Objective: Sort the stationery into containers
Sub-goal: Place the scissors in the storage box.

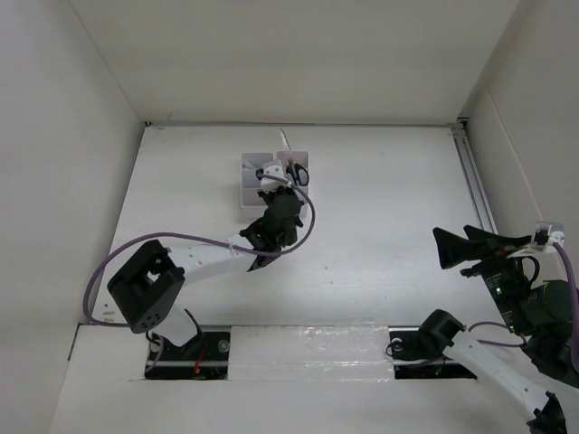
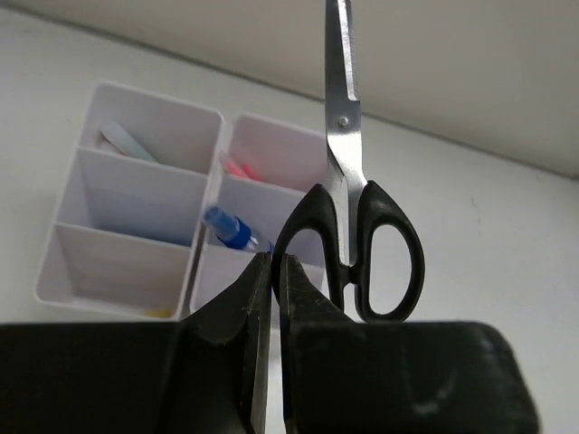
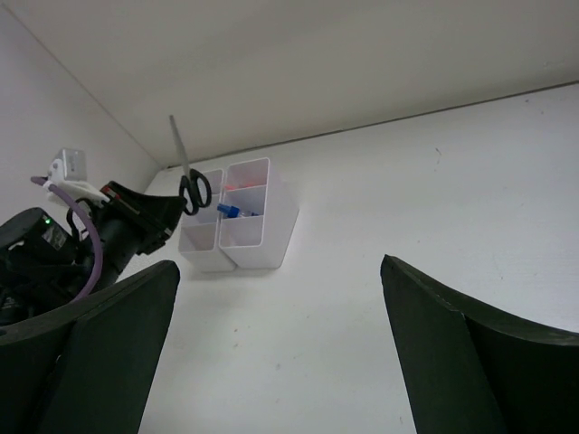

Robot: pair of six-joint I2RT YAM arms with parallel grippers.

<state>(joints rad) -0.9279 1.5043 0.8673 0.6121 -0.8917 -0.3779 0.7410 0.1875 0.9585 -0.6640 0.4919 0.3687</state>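
The left wrist view lets us read the contents of the trays [image 2: 56, 258] best. A clear bottle [image 2: 231, 230] with a blue cap lies tilted in the middle compartment of the right tray. Pink pens [image 2: 237, 168] sit in its far compartment, and a pale blue-green item [image 2: 127, 142] leans in the far compartment of the left tray. The top view shows both white plastic trays side by side at the far middle of the table [image 1: 389, 199].

The scissors [image 2: 348, 208] stand upright over the right tray, steel blades up and glossy black handle loops down. The left gripper [image 2: 274, 262] has its fingers pressed together on the left loop, but the fingertips hide the contact itself. A yellow sliver [image 2: 161, 314] in the near left compartment is cut off by the gripper body, so we cannot identify it.

The right gripper [image 3: 279, 264] hangs well to the right, fingers wide apart.
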